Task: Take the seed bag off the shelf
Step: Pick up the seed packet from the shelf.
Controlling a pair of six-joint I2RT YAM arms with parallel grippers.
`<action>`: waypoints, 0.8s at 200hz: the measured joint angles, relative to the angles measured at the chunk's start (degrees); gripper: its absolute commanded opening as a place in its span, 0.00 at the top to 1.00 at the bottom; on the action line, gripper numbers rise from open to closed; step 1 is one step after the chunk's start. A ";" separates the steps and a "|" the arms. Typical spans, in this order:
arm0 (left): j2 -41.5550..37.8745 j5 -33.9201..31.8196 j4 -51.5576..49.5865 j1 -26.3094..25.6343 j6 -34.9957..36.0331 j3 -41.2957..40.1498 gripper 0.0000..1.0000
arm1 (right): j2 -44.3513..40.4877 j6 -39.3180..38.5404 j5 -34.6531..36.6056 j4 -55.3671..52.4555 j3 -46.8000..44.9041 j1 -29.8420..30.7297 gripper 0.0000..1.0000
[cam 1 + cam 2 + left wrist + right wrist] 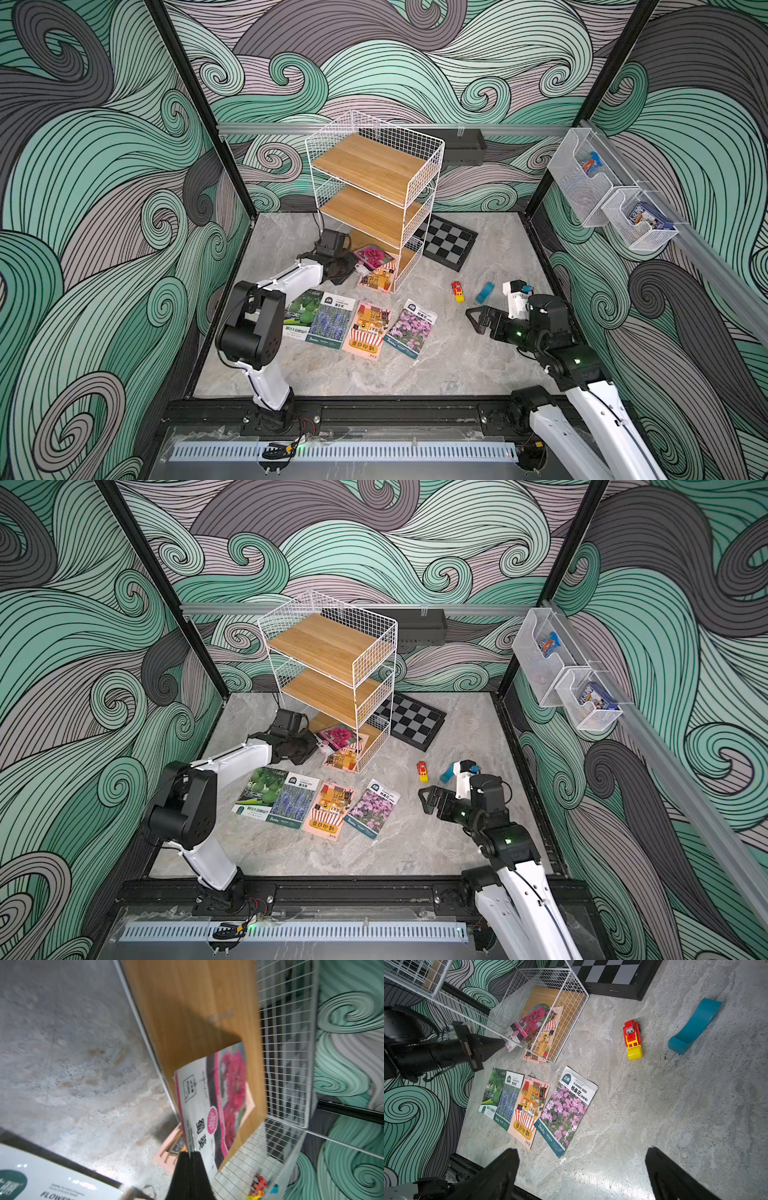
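At lower centre of the left wrist view, your left gripper point(189, 1154) is clamping the near edge of the pink seed bag point(228, 1084), which is lying lengthwise away from it on the bottom board of the shelf point(187, 1012). Rightward in a top view, your right gripper point(473, 319) is hanging open, farther off.

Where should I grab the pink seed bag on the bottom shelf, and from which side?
The seed bag's white end, jutting past the shelf's open front; come from that side, since wire grid closes the others. The left gripper pinches it there.
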 measured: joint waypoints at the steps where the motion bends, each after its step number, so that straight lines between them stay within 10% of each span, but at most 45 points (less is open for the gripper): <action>1: -0.28 -0.04 0.02 0.00 -0.02 -0.02 1.00 | 0.00 0.00 -0.02 0.00 0.02 0.00 0.01; 160: -20.41 -3.17 2.12 5.79 -1.79 -7.23 1.00 | 1.77 0.04 -1.03 0.07 0.44 0.00 0.01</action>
